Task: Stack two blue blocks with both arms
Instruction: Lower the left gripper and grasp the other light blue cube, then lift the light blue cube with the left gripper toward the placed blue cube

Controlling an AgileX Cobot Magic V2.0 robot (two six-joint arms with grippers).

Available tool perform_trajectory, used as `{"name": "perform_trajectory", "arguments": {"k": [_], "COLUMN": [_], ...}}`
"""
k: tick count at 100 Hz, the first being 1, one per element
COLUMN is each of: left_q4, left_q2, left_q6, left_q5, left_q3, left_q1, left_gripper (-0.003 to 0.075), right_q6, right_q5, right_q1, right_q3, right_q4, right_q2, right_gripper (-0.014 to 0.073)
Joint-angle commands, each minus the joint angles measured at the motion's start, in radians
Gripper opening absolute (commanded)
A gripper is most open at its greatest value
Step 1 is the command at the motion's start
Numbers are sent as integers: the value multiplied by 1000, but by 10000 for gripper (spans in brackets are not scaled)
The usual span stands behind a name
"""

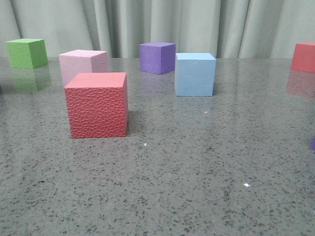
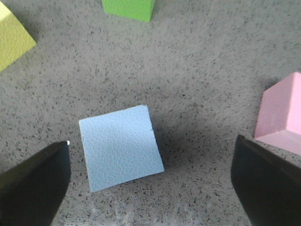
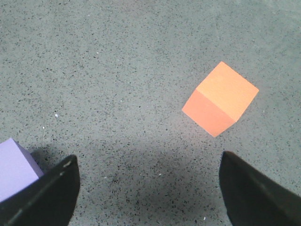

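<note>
In the left wrist view we hover with our left gripper (image 2: 150,188) spread wide above the grey speckled table (image 2: 211,70), holding nothing. One blue block (image 2: 121,147) lies on the table between the two black fingers (image 2: 33,188), nearer one of them and touching neither. It is a cube, so it has no long axis; its square top is turned slightly askew to the line between the fingers, a flat face rather than a corner leading towards each. Its top is pale sky blue with a fine pebbled texture. A pink cube (image 2: 282,115) sits just beside the other finger, and a green cube (image 2: 129,8) and a yellow-green cube (image 2: 11,37) lie farther off.

Our right gripper (image 3: 150,193) is likewise wide open and empty, over bare table, with a lilac cube (image 3: 14,167) beside one finger and an orange cube (image 3: 220,99) well apart.

In the front view, a red textured cube (image 1: 97,104) stands nearest. Behind it sits a pale pink cube (image 1: 83,64), and right of it a second blue block (image 1: 195,73), smooth-faced, squarely facing us. Farther back are a purple cube (image 1: 157,57), a bright green cube (image 1: 27,52) and another red cube (image 1: 303,57).
</note>
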Motion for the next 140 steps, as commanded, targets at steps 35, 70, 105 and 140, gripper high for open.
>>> {"name": "perform_trajectory", "arguments": {"k": [35, 70, 105, 140], "left_q4": [14, 45, 48, 58], "left_q2": [60, 131, 165, 169], "left_q6": [-53, -60, -66, -66], "left_q5": [-39, -38, -45, -47], "left_q3": [-35, -35, -35, -35], "left_q1": [21, 21, 21, 21], "left_gripper": [649, 649, 648, 403], "right_q6": [-6, -6, -6, -6], "right_q5": [-70, -69, -68, -68], "right_q1": [-6, -6, -6, -6], "right_q3": [-21, -21, -21, -21], "right_q4": [-17, -15, -15, -15], "right_q2": [-3, -3, -3, -3], "right_gripper": [601, 601, 601, 601]}}
